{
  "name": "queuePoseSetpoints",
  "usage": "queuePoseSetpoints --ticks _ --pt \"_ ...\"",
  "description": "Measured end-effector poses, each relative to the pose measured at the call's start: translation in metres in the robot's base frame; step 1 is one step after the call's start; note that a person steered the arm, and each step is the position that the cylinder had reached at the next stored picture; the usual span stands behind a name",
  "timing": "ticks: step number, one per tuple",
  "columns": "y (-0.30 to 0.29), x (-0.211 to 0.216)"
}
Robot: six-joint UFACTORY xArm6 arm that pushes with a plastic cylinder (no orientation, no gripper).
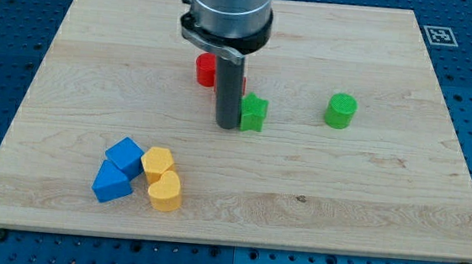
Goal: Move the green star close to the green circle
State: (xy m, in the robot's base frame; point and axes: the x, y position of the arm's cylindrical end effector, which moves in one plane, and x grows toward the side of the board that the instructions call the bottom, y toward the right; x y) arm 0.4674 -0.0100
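The green star (254, 112) lies near the middle of the wooden board (365, 201). The green circle (340, 111), a short cylinder, stands to the view's right of it, about a hundred pixels away. My tip (227, 126) sits right against the star's left side, touching or nearly touching it. The dark rod rises from the tip to the arm's grey body at the view's top.
A red block (205, 69) sits just behind the rod, partly hidden, so its shape is unclear. At the lower left are two blue blocks (121, 155) (111, 185) and two yellow blocks (158, 161) (165, 191), close together.
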Motion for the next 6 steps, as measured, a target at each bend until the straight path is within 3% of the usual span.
queuePoseSetpoints --ticks 6 --pt "0.082 -0.003"
